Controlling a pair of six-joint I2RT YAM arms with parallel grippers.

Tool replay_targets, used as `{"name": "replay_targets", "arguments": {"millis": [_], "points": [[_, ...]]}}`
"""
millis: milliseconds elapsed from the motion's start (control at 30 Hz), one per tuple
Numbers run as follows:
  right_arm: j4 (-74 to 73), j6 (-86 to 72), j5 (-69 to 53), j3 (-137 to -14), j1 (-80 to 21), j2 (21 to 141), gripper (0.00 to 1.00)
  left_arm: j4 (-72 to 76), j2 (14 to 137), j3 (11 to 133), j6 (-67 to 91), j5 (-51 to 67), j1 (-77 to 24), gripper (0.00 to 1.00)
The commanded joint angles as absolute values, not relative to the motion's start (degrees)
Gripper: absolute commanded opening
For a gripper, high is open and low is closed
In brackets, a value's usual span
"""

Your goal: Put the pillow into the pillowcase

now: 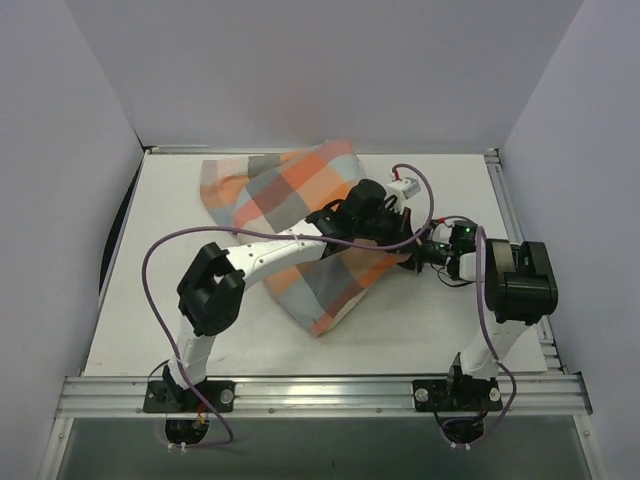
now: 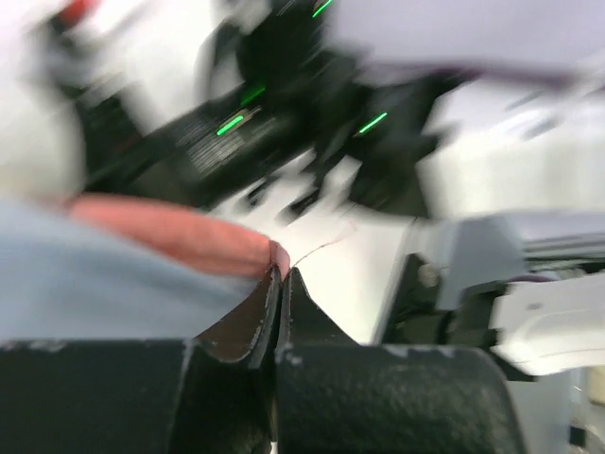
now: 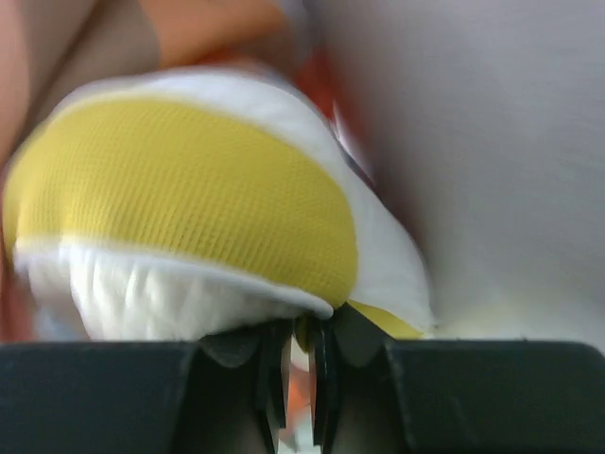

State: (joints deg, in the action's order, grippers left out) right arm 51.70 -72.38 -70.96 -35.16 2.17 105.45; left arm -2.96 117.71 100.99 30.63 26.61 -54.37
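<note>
Right wrist view is filling with the pillow (image 3: 189, 199). Its yellow mesh side edge and white face are bulging just ahead of the fingers, with orange cloth of the pillowcase (image 3: 208, 24) lying behind it. From above, the pillow is sitting almost wholly inside the checked sleeve, which is lying diagonally across the table (image 1: 420, 330). Only the end near the grippers is looking unfinished.

The right gripper (image 3: 302, 345) is pinching with its fingers nearly together, apparently on the pillow's thin seam, though blur is making that hard to confirm. The left gripper (image 2: 281, 293) is pressing its fingers together on a folded hem of the pillowcase, orange over light blue.

The seam pinch is looking shallow, so a hard push is risking a slip, with the corner springing back out of the mouth. If the right fingers are also trapping cloth beneath the pillow, a pull on the hem could be bunching the sleeve instead of sliding it over the corner. The two wrists are working close together with a purple cable (image 1: 150, 260) draping across them, so a knock or snag is possible.
</note>
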Motion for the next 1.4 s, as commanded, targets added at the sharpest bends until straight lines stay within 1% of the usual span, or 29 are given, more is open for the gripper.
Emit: {"name": "replay_targets", "arguments": {"millis": [0, 33, 67, 100, 167, 200, 267, 300, 333, 367, 400, 433, 467, 500, 567, 600, 633, 667, 733, 833, 867, 900, 967, 1033, 1067, 1200, 1300, 1333, 1367], "points": [[18.24, -47.65, -73.40, -39.44, 9.11, 98.36, 0.02, -10.53, 109.35, 96.34, 26.91, 17.19, -54.93, 0.00], [4.53, -25.19, -70.17, -46.60, 9.58, 98.00, 0.01, -11.24, 108.29, 94.68, 26.29, 16.27, -55.02, 0.00], [-13.53, -18.09, -69.18, -49.54, 9.67, 99.13, 0.01, -11.77, 106.63, 93.27, 26.02, 14.69, -54.93, 0.00], [-19.28, -13.06, -67.95, -51.83, 9.84, 100.18, 0.02, -11.95, 106.09, 91.08, 25.49, 13.63, -54.93, 0.26], [-26.16, -7.13, -65.23, -55.62, 11.24, 102.12, 0.08, -13.35, 105.56, 90.79, 22.96, 13.97, -54.49, 0.53], [-28.02, -5.20, -64.52, -56.94, 11.60, 102.39, 0.21, -13.97, 105.30, 91.75, 21.55, 13.80, -53.97, 0.62], [-34.41, -0.47, -61.72, -60.10, 12.74, 102.57, 0.31, -15.55, 104.77, 93.59, 17.96, 16.16, -49.94, 0.71], [-35.93, 1.56, -60.66, -60.64, 13.18, 102.39, 0.39, -16.60, 105.29, 95.00, 15.93, 16.52, -48.36, 0.73], [-37.34, 2.54, -58.64, -61.08, 13.62, 101.70, 0.43, -21.48, 106.08, 100.58, 13.30, 14.70, -45.12, 0.74], [-40.83, 5.42, -55.32, -62.48, 14.23, 101.69, 0.51, -24.67, 109.30, 107.25, 8.40, 12.68, -43.61, 0.73], [-43.04, 6.93, -53.89, -63.27, 14.67, 101.69, 0.54, -27.39, 111.25, 107.31, 5.83, 11.44, -41.94, 0.73], [-45.50, 9.12, -53.27, -64.33, 15.11, 102.04, 0.58, -29.77, 113.44, 114.10, 2.58, 10.90, -40.62, 0.73], [-49.70, 12.01, -51.96, -65.90, 15.99, 102.04, 0.62, -34.32, 117.56, 116.34, -3.80, 7.42, -38.87, 0.71], [-51.31, 13.26, -51.42, -66.79, 16.52, 101.95, 0.67, -35.15, 119.08, 117.41, -6.82, 7.30, -37.98, 0.71], [-54.66, 15.20, -50.89, -68.72, 18.09, 101.69, 0.73, -38.92, 124.17, 120.14, -12.89, 7.21, -36.57, 0.70], [-54.84, 15.64, -51.15, -70.91, 18.54, 101.43, 0.79, -39.72, 125.49, 120.23, -13.27, 9.21, -35.95, 0.69], [-54.58, 15.38, -51.07, -72.06, 18.89, 101.43, 0.80, -42.86, 126.73, 120.23, -13.79, 11.06, -35.43, 0.67], [-54.23, 14.77, -51.24, -73.55, 19.07, 101.69, 0.80, -44.80, 129.26, 121.02, -14.23, 12.12, -35.33, 0.61], [-52.74, 11.18, -52.47, -77.32, 18.90, 103.52, 0.81, -48.75, 129.99, 118.49, -14.85, 15.02, -35.33, 0.59], [-49.24, 7.23, -52.39, -81.46, 17.85, 106.33, 0.82, -49.74, 125.18, 106.21, -16.69, 19.06, -36.12, 0.56], [-48.00, 6.34, -51.77, -81.91, 17.41, 106.78, 0.82, -50.27, 123.85, 99.56, -18.27, 18.72, -36.65, 0.56], [-46.77, 5.11, -51.42, -82.09, 17.05, 107.31, 0.84, -50.62, 122.53, 96.45, -18.98, 19.68, -37.17, 0.54], [-43.34, 1.24, -51.06, -81.04, 15.39, 108.89, 0.91, -52.12, 118.24, 91.52, -19.43, 21.61, -37.09, 0.54], [-41.41, 0.09, -51.94, -79.55, 12.33, 110.38, 0.92, -52.55, 113.41, 88.07, -18.99, 26.16, -36.65, 0.60], [-40.00, -3.13, -52.47, -76.67, 11.35, 110.56, 0.93, -52.56, 111.90, 88.41, -17.42, 26.97, -36.48, 0.63], [-34.11, -10.10, -54.49, -72.51, 7.04, 110.57, 0.94, -50.54, 108.20, 97.62, -8.89, 26.20, -34.55, 0.80], [-32.61, -10.20, -54.14, -71.72, 5.01, 110.30, 0.94, -48.08, 109.85, 107.03, -7.03, 17.25, -34.10, 0.84], [-32.09, -9.93, -54.23, -71.63, 4.57, 110.22, 0.93, -47.99, 112.82, 112.36, -9.21, 16.36, -34.10, 0.85], [-31.82, -9.84, -54.58, -71.46, 3.44, 110.30, 0.84, -47.99, 114.68, 114.76, -10.01, 14.61, -34.10, 0.84]]}}
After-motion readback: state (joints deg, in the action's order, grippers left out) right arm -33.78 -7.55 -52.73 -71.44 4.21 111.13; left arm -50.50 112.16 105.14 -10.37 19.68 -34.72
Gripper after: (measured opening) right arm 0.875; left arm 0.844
